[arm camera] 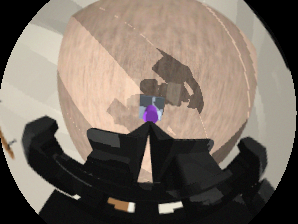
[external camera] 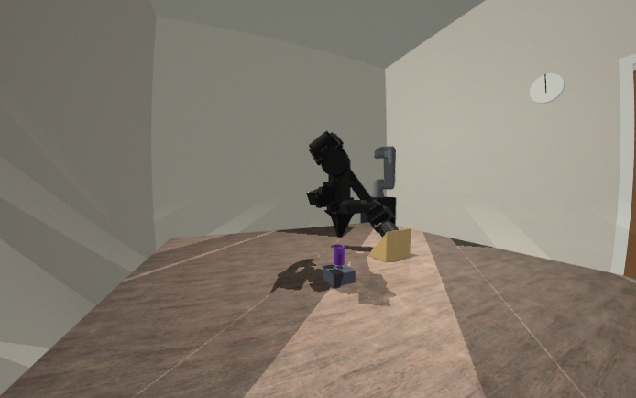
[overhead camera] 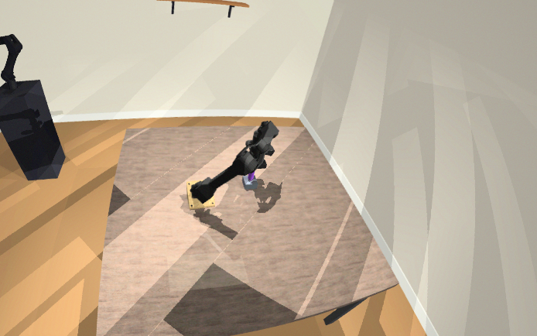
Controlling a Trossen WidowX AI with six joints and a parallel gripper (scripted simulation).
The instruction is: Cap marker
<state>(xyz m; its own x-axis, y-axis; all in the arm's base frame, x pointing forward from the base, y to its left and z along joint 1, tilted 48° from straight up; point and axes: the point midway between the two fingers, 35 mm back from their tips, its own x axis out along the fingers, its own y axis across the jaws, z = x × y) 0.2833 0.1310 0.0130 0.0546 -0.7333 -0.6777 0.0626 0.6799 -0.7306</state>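
Note:
The purple cap (overhead camera: 251, 175) (external camera: 339, 254) (arm camera: 150, 114) stands upright over the marker in the grey-blue holder block (overhead camera: 251, 185) (external camera: 345, 275) (arm camera: 151, 100). A thin pale part of the marker shows between the cap and the block in the exterior view; whether the cap is fully on cannot be told. My gripper (external camera: 340, 236) (arm camera: 149, 124) is shut and empty, its fingertips together and pointing down. It hangs a little above the cap with a gap between them in the exterior view. In the top view the arm hides the fingertips.
The yellow wedge-shaped base mount (overhead camera: 194, 204) (external camera: 398, 245) of my arm stands on the wooden table (overhead camera: 145, 267) (external camera: 395, 346). Another arm on a dark pedestal (overhead camera: 29, 133) stands off the table. A wall runs close along one table side.

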